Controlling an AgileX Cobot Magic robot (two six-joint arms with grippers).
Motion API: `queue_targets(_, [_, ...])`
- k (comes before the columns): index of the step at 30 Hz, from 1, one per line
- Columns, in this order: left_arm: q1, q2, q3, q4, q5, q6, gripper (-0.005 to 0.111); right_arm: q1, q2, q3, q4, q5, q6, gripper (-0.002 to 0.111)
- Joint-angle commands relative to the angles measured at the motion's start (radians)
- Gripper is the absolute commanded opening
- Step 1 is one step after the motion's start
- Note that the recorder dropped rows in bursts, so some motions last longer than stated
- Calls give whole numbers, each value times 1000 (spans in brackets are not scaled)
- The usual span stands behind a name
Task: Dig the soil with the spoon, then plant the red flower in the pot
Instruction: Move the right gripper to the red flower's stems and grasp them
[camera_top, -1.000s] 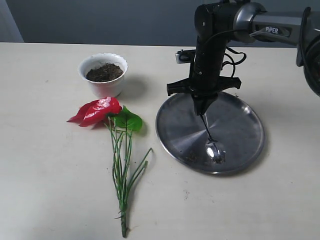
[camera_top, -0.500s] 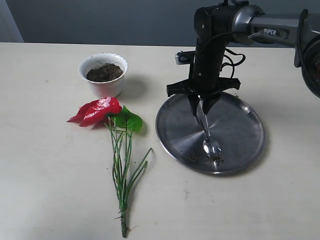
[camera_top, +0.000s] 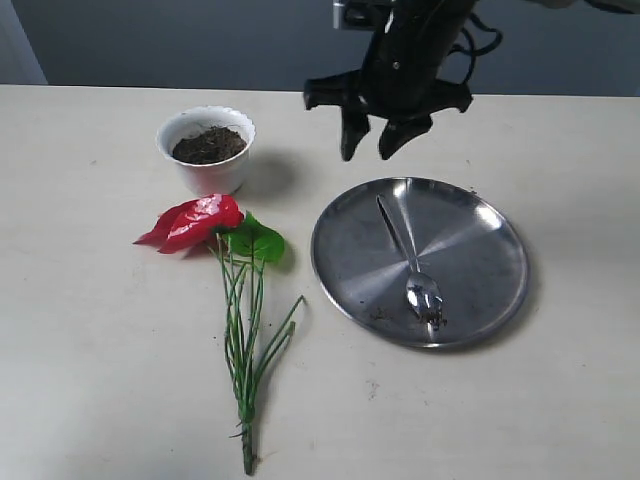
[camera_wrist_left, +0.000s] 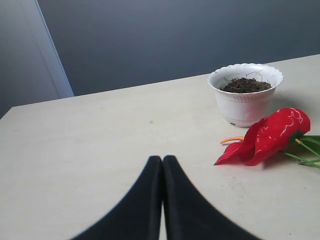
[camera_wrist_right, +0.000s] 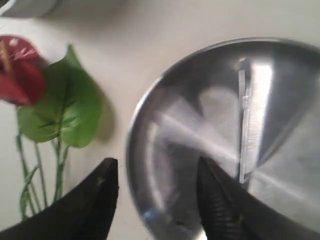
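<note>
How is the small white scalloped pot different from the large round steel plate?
The small white scalloped pot is a deep ceramic-looking cup; the large round steel plate is wide, shallow and shiny. The pot holds dark soil; the plate holds a silver metal spoon. Both stand upright on the table.

- One pot (camera_top: 207, 148), at about ten o'clock on the counter (camera_top: 100, 350), with one mound of soil (camera_top: 208, 145)
- One red flower (camera_top: 192, 222)
- One spoon (camera_top: 411, 266)
- One steel plate (camera_top: 480, 230), about three o'clock
- Two grippers: right gripper (camera_top: 368, 141), left gripper (camera_wrist_left: 162, 165)
</note>
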Motion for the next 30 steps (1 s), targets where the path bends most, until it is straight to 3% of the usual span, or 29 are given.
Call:
queue_targets(1, [3,-7,2,-1,-7,-2,0,104,-2,0,44,18,-32,51])
queue_targets(13, [3,-7,2,-1,-5,-2,0,270,-4,2,49,43,25,52])
queue_targets(21, [3,-7,2,-1,-5,-2,0,342,-4,6,5,62,101,62])
queue_targets(30, [3,-7,2,-1,-5,-2,0,424,-4,183,-2,-59,275,63])
